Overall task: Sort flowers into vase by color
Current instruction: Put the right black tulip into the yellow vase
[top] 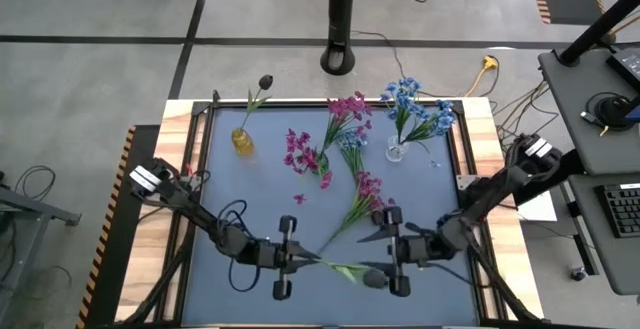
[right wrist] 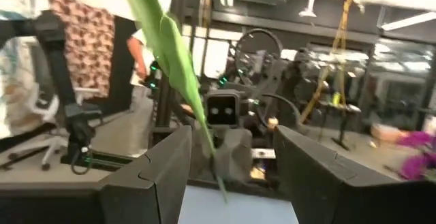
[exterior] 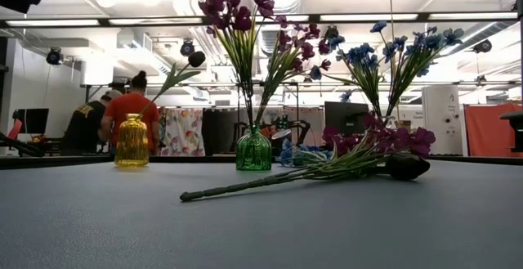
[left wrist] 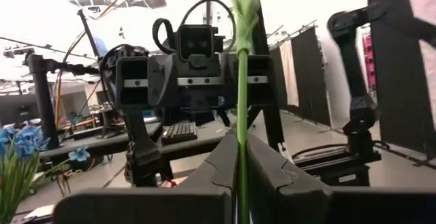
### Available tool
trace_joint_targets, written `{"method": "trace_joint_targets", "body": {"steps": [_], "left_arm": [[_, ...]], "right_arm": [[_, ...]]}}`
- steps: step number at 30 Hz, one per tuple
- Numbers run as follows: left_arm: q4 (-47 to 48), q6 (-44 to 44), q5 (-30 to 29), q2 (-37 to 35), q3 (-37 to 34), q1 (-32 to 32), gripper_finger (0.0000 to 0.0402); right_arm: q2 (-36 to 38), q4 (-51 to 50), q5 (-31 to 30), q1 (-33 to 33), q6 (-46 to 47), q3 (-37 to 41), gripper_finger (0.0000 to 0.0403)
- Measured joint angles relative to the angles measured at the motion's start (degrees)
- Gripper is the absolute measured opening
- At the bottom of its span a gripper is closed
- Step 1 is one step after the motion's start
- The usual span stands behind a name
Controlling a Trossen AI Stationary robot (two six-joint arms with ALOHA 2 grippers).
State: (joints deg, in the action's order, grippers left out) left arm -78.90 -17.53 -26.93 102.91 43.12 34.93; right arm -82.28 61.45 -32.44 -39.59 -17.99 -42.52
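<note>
Both grippers meet low in the high view, facing each other across one flower held off the table. Left gripper (top: 302,258) sits left of centre at the bottom of the frame, its fingers (left wrist: 269,176) pressed together on the thin green stem (left wrist: 242,115), which rises straight up through the middle of the left wrist view. Right gripper (top: 378,259) is just to the right, its fingers (right wrist: 153,169) spread wide with a green leaf (right wrist: 170,47) hanging between them, touching neither. The dark bud (top: 374,280) of this sprig shows near the right gripper at the bottom of the high view.

Across the blue mat (top: 230,189) stand three vases. A yellow vase (top: 242,141) at upper left carries one dark tulip-like bud (top: 265,81). A green vase (exterior: 253,150), centre in the low view, holds magenta-pink clusters (top: 350,107). A clear vase (top: 396,151) at upper right holds light blue clusters (top: 410,104).

The magenta sprigs (top: 305,157) left of centre stand in the green vase, and a further pink sprig (top: 365,194) lies just above the two grippers, well apart from the vases. In the low view a loose stem (exterior: 270,181) stretches across the middle of the frame with a dark bud at its right end. Two people (exterior: 122,114) stand in the room behind, at the left
</note>
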Motion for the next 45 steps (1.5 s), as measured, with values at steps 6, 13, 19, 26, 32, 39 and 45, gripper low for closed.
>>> {"method": "trace_joint_targets", "body": {"steps": [6, 13, 19, 26, 32, 39, 45], "left_arm": [[-0.16, -1.41, -6.67, 0.29, 1.42, -0.64, 0.0], [0.0, -1.41, -7.05, 0.29, 1.46, -1.83, 0.0], [-0.01, -2.26, -8.23, 0.29, 1.46, -2.12, 0.0], [0.27, -0.08, -10.19, 0.29, 1.41, -1.95, 0.0], [0.43, 0.53, -11.59, 0.29, 1.3, -1.65, 0.0024], [5.17, 2.54, -19.24, 0.2, 1.22, -1.44, 0.0118], [13.06, 5.98, -22.05, -0.9, 1.19, -0.27, 0.0207]], "right_arm": [[-5.41, 3.8, 4.41, 3.37, -0.94, -1.5, 0.0201], [-8.79, 4.29, 4.48, 7.45, -2.98, -5.74, 0.0201], [-10.34, 3.69, 8.83, 10.73, -3.21, -7.27, 0.0196], [-10.54, 3.19, 8.93, 11.6, -1.46, -7.54, 0.011], [-10.4, 2.11, 9.98, 11.23, -1.88, -7.52, 0.0018], [-6.94, -5.03, 9.99, 11.09, -3.69, -7.78, 0.0014], [0.94, -25.22, 8.73, 11.12, 0.91, -7.83, 0.0013]]}}
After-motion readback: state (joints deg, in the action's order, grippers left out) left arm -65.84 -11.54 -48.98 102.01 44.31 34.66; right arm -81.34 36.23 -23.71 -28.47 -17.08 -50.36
